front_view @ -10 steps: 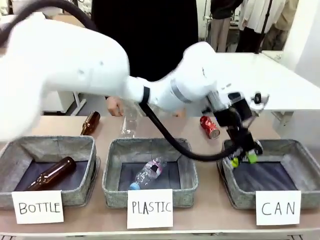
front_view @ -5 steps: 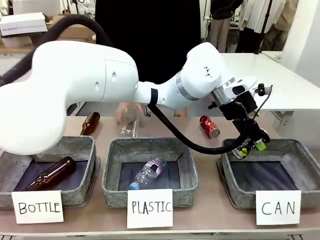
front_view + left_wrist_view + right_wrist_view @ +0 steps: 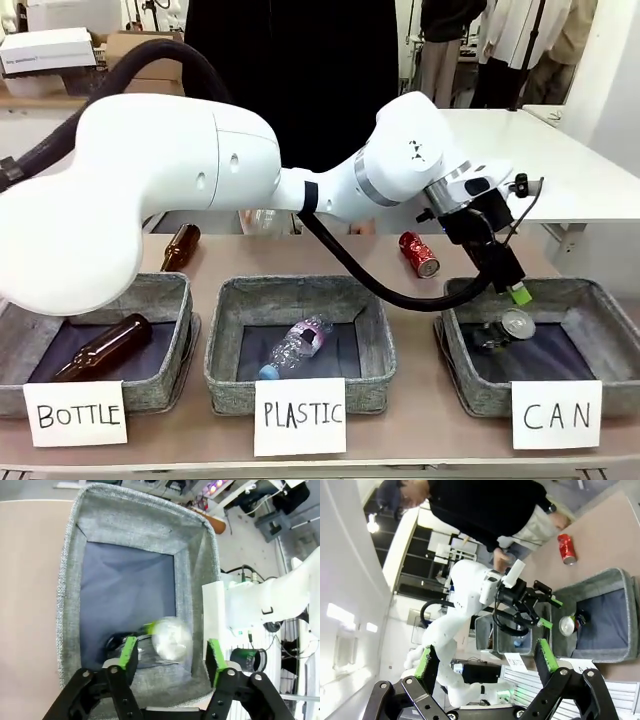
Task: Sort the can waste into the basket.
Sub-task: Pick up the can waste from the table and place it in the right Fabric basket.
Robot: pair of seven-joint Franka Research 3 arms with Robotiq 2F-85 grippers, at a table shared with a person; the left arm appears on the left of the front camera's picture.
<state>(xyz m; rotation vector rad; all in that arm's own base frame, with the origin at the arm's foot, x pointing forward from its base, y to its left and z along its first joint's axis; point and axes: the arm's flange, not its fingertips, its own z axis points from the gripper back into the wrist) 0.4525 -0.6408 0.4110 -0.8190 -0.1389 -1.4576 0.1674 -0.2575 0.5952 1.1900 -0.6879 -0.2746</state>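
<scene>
One dark can (image 3: 503,327) lies inside the CAN basket (image 3: 610,312) at near right. Left gripper (image 3: 508,285) hangs above it, jaws wide and empty. Right gripper (image 3: 485,662) is wide, empty. Farther off, red can (image 3: 419,253) rests on the table.

The table (image 3: 420,415) holds three baskets, a red can (image 3: 419,253) and bottles.

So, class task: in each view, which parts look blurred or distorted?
Front view: sharp overall; the dark can in the CAN basket is slightly smeared. Left wrist view: that can is a motion-blurred pale patch beyond the open left claw. Right wrist view: rolled sideways, wide-angle stretched; the red can stays crisp.
</scene>
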